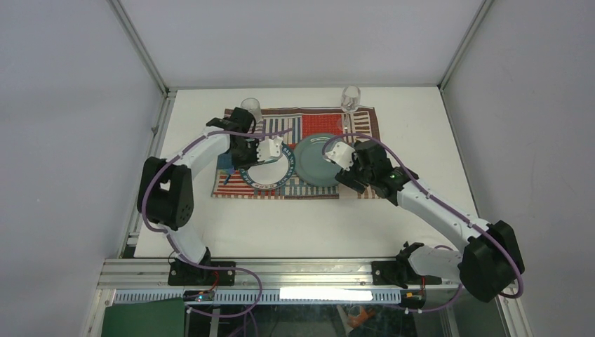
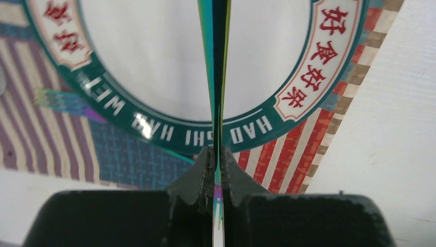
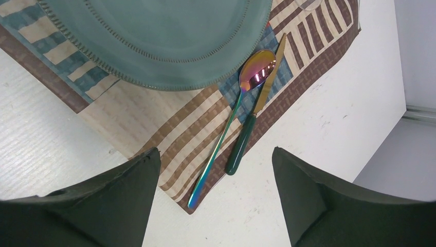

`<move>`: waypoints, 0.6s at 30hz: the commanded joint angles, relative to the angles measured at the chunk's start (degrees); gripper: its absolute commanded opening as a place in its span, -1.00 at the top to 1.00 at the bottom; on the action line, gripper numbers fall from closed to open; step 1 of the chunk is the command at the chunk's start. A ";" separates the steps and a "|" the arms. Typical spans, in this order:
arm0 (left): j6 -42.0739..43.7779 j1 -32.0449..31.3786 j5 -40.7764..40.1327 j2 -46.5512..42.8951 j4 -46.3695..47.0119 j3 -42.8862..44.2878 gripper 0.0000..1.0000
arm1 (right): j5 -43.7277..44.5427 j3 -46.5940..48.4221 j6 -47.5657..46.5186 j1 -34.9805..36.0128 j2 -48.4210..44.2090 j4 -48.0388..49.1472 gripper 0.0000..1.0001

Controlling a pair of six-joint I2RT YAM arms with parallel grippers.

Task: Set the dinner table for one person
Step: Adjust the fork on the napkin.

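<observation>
My left gripper (image 2: 218,159) is shut on a thin iridescent utensil (image 2: 218,77), seen edge-on, so I cannot tell what kind it is. It hangs over a white plate with a green lettered rim (image 2: 169,131), which lies on the left half of the striped placemat (image 1: 309,119). My right gripper (image 3: 216,154) stands open and empty above the placemat's right corner. Below it an iridescent spoon (image 3: 257,69) and a green-handled gold knife (image 3: 247,134) lie side by side next to a teal plate (image 3: 164,36). The white dinner table (image 1: 295,225) carries everything.
A short clear glass (image 1: 251,109) stands at the placemat's far left corner and a stemmed glass (image 1: 350,98) at its far right. Aluminium rails (image 1: 281,270) edge the table, with grey walls on three sides.
</observation>
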 commanded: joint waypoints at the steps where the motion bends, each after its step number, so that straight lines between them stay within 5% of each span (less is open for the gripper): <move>1: 12.89 -0.89 6.08 5.17 -2.64 5.29 1.00 | 0.98 1.08 0.50 0.28 0.47 1.89 -0.67; 18: 18.89 -10.08 0.89 16.93 -4.49 16.77 0.98 | 2.82 0.49 0.19 0.19 1.73 2.57 -0.67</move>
